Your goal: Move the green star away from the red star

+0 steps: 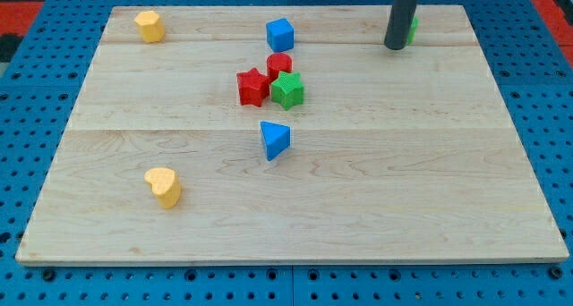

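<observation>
Wooden board point(358, 208) on blue pegboard: the green star point(288, 89) sits near centre, touching the red star point(253, 87) and a red block point(279, 64). Light, rigid, likely slides easily; push its left face. My tip point(394, 46), holding nothing, stands near the top-right corner

Green star point(288, 89) (touching) beside red star point(253, 87)

On the board point(466, 208), the green star point(288, 89) sits near the middle, touching the red star point(252, 87) on its left and a red block point(279, 64) just above. A blue cube point(279, 33) lies above these, a blue triangle point(275, 139) below. Yellow blocks lie at top left point(149, 25) and bottom left point(164, 186); my tip point(394, 46) stands at top right, well apart from the stars, with a green block point(412, 27) partly hidden behind it.
</observation>
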Robot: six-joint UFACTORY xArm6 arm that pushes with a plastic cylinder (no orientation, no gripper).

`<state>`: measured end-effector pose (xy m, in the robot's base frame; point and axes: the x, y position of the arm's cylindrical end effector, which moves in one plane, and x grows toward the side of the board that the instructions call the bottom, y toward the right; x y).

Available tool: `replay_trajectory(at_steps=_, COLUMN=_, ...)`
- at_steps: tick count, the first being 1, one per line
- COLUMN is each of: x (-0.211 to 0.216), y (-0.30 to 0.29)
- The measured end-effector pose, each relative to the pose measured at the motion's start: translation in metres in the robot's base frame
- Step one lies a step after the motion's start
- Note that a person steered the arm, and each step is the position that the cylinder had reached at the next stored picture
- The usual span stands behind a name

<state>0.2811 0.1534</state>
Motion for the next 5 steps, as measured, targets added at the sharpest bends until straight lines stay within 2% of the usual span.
replay_trajectory(at_steps=1, x=0.008, y=-0.02)
replay_trajectory(at_steps=2, x=0.041, y=-0.059)
replay_trajectory(at_steps=4, x=0.104, y=-0.153)
replay_trajectory(at_steps=5, x=0.123, y=-0.21)
